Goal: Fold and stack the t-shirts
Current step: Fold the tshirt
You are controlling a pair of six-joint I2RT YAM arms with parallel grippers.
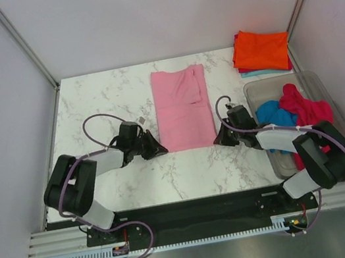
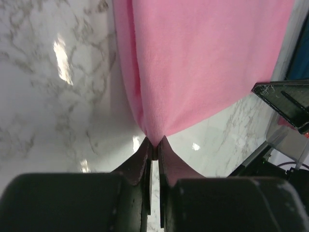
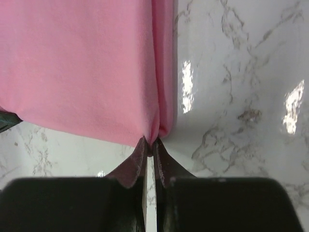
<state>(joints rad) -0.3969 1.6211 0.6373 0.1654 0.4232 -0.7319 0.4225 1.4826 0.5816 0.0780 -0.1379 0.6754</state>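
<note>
- The light pink t-shirt lies flat in the middle of the marble desk, folded into a long narrow strip that runs from near the far edge back toward the near edge.
- The left gripper is pressed together on the strip's near-left corner. In the left wrist view the cloth bunches to a point right where the fingertips meet.
- Same deal on the other side: the right gripper is pinching the near-right corner, with a small pucker of pink fabric caught between the tips.
- Both arms sit low over the desk, angled in toward the shirt from either side.
- The orange tee is folded in the far-right corner of the desk. A thin pale blue edge peeks out beneath it, probably another folded tee, but only a sliver shows.
- A clear plastic bin sits along the right edge, just nearer than the orange tee.
- Inside the bin, the bright blue tee and the crimson-pink tee are crumpled up and touching each other.
</note>
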